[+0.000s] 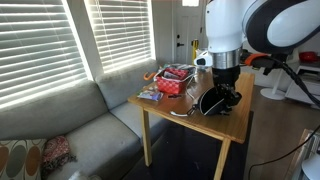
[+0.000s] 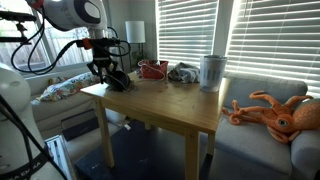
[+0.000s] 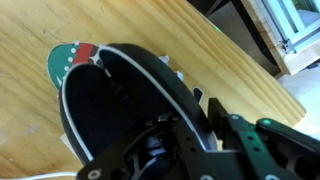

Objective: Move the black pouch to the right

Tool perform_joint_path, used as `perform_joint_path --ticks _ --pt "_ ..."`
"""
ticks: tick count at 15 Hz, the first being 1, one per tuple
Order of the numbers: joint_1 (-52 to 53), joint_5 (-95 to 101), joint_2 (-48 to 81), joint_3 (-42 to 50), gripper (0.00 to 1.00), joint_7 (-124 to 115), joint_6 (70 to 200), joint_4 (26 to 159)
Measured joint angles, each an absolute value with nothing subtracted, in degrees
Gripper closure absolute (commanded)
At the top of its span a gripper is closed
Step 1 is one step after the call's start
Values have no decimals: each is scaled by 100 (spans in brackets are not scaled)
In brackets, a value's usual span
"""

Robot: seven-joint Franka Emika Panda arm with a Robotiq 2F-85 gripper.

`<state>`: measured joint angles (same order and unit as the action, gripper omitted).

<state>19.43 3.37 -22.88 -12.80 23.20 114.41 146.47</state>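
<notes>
While parked over a corner of the light wooden counter (image 1: 200, 125), seems to be still closing on the soft black half-oval zip pouch (image 3: 110, 110) via the black Robotiq gripper (image 1: 218, 92). Jaws nearly closed on the fabric, tips buried, so not fully certain. Pouch up on edge and tilted at that counter corner in both exterior views. Wrist view: long axis diagonal, rounded end pointing upper left, pale seam along the rim. Overlaps a round green-and-red disc (image 3: 65, 58). Well apart from the red patterned container (image 1: 175, 80) and the pale cylindrical container (image 2: 211, 72).
</notes>
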Motion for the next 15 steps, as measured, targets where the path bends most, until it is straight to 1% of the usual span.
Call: perform_joint_path --ticks 2,3,8,15 --pt "1999 296 -2395 -1280 98 2283 11177 14606" --pt "2023 275 -2467 -1280 95 2253 11030 14579" --pt "2059 211 -2865 -1273 95 2013 10438 14401" --pt "1750 213 -3402 -1007 95 1104 10537 14283"
